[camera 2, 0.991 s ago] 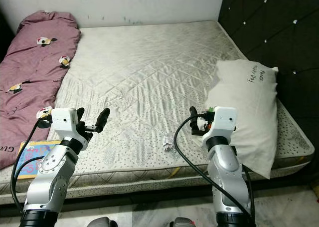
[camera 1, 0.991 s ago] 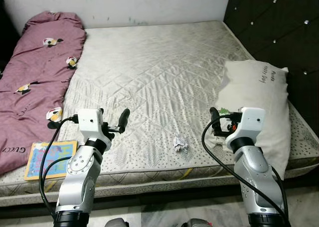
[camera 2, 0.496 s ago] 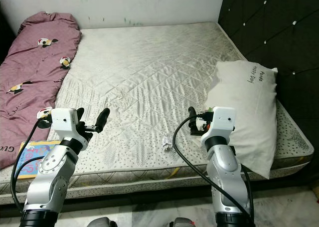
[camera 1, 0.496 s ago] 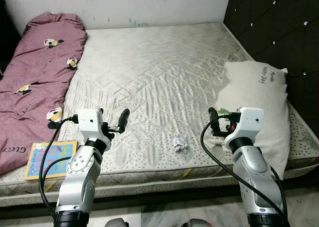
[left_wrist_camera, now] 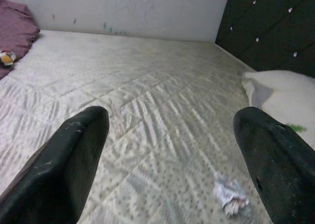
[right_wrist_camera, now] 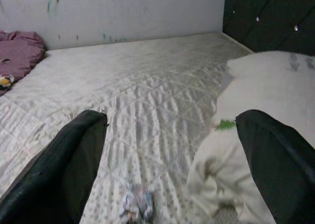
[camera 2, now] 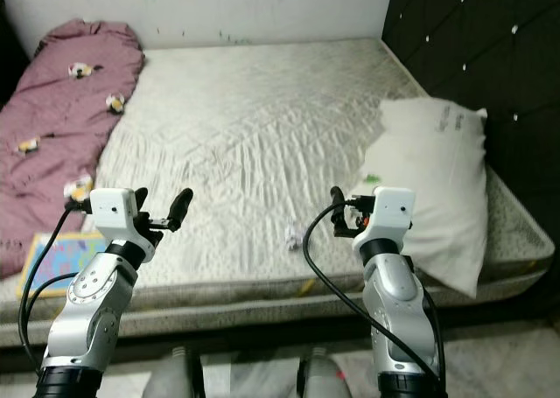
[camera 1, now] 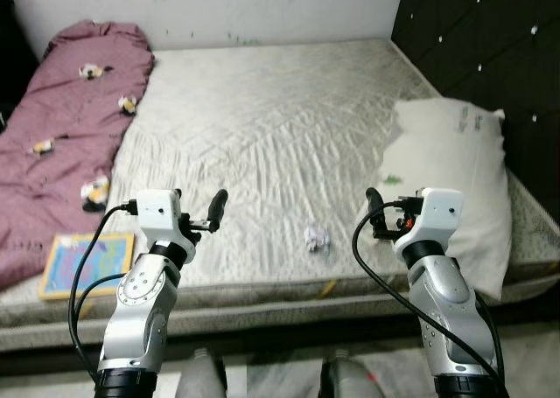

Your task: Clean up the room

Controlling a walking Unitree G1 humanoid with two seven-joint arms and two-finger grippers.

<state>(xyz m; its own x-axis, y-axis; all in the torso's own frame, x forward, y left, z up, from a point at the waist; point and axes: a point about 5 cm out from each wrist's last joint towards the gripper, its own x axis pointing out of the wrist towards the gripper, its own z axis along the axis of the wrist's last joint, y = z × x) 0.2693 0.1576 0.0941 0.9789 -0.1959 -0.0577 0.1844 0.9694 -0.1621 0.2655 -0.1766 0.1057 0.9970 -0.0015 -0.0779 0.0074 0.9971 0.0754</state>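
Nothing on the bed shifted: both open grippers flank crumpled paper [camera 1: 316, 237] beside pillow [camera 1: 455, 179] on mattress [camera 1: 262, 118].

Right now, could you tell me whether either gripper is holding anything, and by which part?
Nothing is held. The left gripper and right gripper are both open above the mattress; the crumpled paper lies untouched.

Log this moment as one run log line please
left gripper: open, raised over mattress edge | right gripper: open, beside pillow | crumpled paper: on mattress between them, untouched
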